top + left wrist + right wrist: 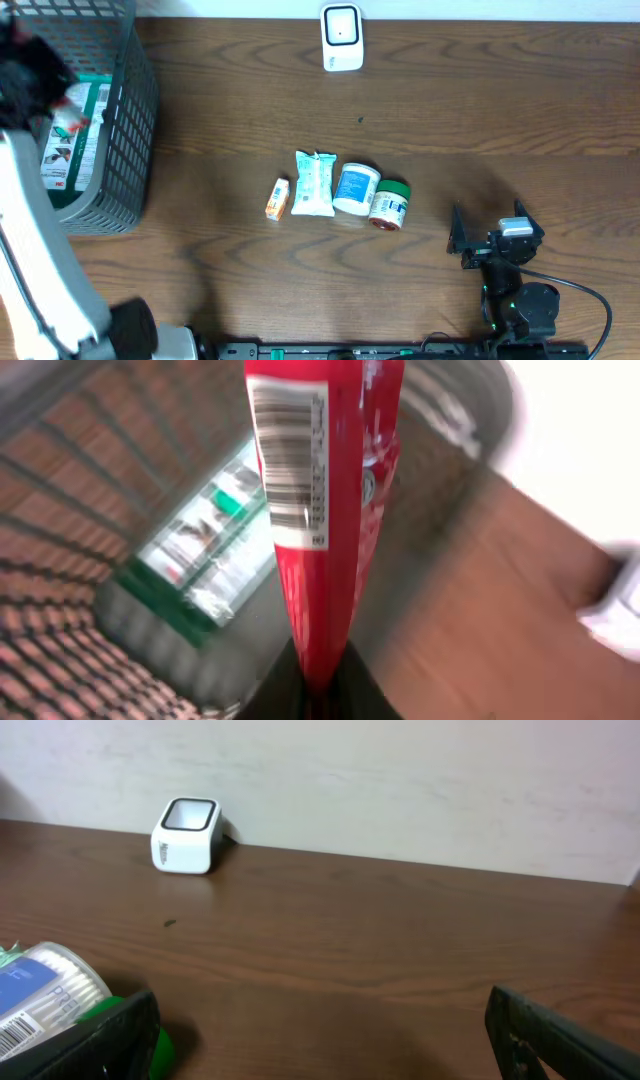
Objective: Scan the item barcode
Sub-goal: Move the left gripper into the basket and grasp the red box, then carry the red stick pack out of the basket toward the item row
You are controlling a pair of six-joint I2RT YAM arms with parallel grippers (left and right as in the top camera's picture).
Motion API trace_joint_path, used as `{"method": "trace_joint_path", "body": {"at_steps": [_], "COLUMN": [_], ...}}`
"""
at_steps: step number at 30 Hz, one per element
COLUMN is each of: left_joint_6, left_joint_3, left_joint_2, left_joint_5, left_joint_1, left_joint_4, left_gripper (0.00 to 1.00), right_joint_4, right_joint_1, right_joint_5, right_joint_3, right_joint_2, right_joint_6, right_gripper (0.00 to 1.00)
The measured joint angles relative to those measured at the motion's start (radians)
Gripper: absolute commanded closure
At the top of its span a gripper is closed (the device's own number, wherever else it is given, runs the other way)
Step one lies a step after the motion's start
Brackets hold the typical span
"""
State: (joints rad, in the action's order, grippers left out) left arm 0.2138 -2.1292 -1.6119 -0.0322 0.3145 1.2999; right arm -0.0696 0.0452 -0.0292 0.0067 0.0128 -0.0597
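One glossy, flat red packet (325, 510) pinched in the left claw (318, 685).

Overhead, my left pincer (32, 78) is a blur at 10 o'clock over the basket (125, 120), itself cut by the frame's edge. From that wrist the red pack (325, 510) runs off at 12, the box (205, 550) behind it is smeared, and a white shape (615, 610) at 3 is unreadable. My right fingers (560, 1045) are cropped at 6.
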Motion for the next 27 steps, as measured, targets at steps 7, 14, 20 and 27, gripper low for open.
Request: {"method": "trace_joint_path", "body": {"at_steps": [7,14,20,27], "left_joint_6": [-0.002,0.0,0.03,0.045], "left_joint_3": [0.038,0.346,0.645,0.844], "left_joint_2": [0.025,0.012,-0.002,-0.002], "left_joint_5": [-0.039,0.023,0.047,0.039], "left_joint_1": [-0.293,-0.52,-0.552,-0.552], "left_joint_4": [0.163,0.077,-0.08,-0.226], "left_gripper": [0.92,0.92,0.92,0.92], "right_joint_4": [0.0,0.0,0.0,0.0], "right_joint_1": [0.0,0.0,0.0,0.0], "right_joint_5": [0.0,0.0,0.0,0.0], "right_joint_3": [0.0,0.0,0.0,0.0], "right_joint_2": [0.0,0.0,0.0,0.0], "right_joint_6": [0.0,0.0,0.0,0.0], "right_gripper": [0.01,0.01,0.01,0.01]}}
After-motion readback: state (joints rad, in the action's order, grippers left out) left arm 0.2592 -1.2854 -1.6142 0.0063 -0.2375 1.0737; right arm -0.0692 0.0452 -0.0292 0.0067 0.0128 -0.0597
